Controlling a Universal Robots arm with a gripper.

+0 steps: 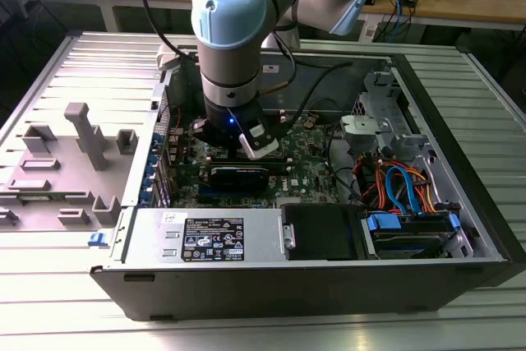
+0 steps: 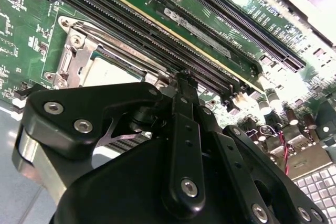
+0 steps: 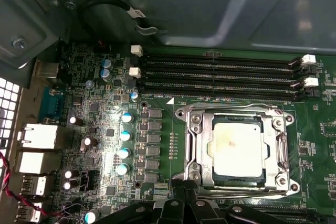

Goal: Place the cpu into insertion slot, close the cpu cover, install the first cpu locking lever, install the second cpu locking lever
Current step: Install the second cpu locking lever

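The cpu (image 3: 235,147) lies flat in the insertion slot (image 3: 195,148) on the green motherboard (image 3: 105,129), its silvery top facing up and out of the board; it is near square, so no long axis stands out, and its edges run parallel with the socket's rim. In the first wrist view it sits at about four o'clock from the board's middle, just beside the rows of long black memory slots (image 3: 220,77), which lie at twelve o'clock from it. The cpu cover (image 3: 278,156) lies closed over it as a silver frame, the chip showing through its square window. Thin metal rods run along the frame's sides; whether they are latched I cannot tell. In the second wrist view the cpu (image 2: 107,74) shows as a pale patch just past the black gripper (image 2: 181,80), with the cover's frame (image 2: 71,59) around it. The gripper's fingers look drawn close together; it is clenched shut, but I cannot tell whether it touches anything. In the exterior view the gripper (image 1: 246,147) hangs low inside the open computer case (image 1: 460,162), over the motherboard, at about ten o'clock from the case's middle.
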